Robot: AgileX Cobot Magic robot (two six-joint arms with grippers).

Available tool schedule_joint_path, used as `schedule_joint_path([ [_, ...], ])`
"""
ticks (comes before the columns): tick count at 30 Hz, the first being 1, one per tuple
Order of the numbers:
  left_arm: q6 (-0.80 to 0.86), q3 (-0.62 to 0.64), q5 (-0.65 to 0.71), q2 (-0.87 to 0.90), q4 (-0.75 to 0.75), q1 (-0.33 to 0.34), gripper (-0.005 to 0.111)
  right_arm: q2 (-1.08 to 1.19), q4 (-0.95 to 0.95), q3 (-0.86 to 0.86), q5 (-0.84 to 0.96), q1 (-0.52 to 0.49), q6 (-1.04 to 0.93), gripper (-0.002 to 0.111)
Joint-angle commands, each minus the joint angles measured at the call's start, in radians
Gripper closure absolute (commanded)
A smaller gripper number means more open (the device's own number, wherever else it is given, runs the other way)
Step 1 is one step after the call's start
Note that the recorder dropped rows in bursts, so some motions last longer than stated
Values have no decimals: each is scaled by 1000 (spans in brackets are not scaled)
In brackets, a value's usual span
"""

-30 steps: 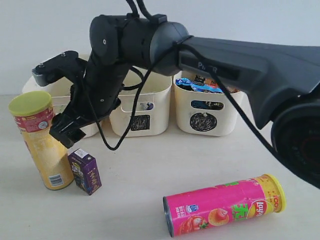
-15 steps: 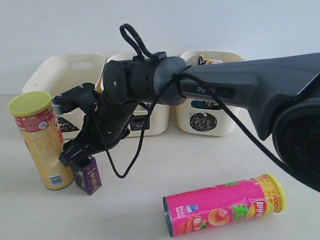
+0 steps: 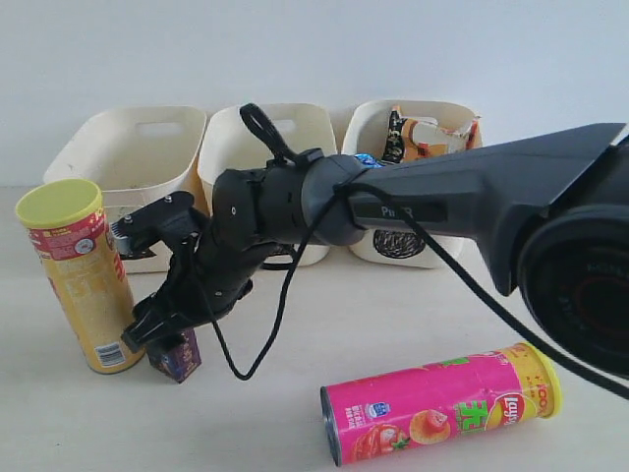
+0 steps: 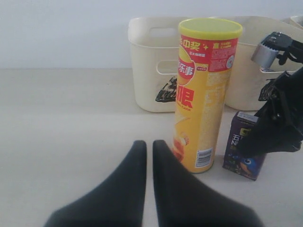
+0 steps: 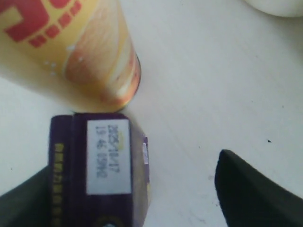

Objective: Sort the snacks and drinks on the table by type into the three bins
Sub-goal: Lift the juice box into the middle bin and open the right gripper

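While the right hand [image 5: 137, 191] straddles the purple carton [image 3: 178, 356], its fingers are spread wide, one at the carton's side, the other apart, and it grips nothing. The carton stands upright on the table [image 3: 295, 324], with the standing yellow tube [image 3: 84, 280] crowding one side and bare table on the other. A pink tube [image 3: 442, 403] lies on its side well apart. The left hand [image 4: 148, 144], its fingers almost together, holds nothing.
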Motion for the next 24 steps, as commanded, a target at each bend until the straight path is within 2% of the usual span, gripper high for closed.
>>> schedule_joint_path([
  [1,-8,-2,-7,-4,-2,1,102,-4,7,3,-23,3,-5,65],
  [2,-8,-2,-7,-4,-2,1,102,-4,7,3,-20,3,-5,75],
  [4,-8,-2,-7,-4,-2,1,102,-4,7,3,-10,3,-9,107],
  [10,-8,-2,-7,-4,-2,1,102,-43,-47,3,67,3,-16,107],
  [16,-8,-2,-7,-4,-2,1,102,-209,-157,3,191,-41,-12,107],
  [24,-8,-2,-8,-4,-2,1,102,-339,-138,1,-45,-155,-10,107],
])
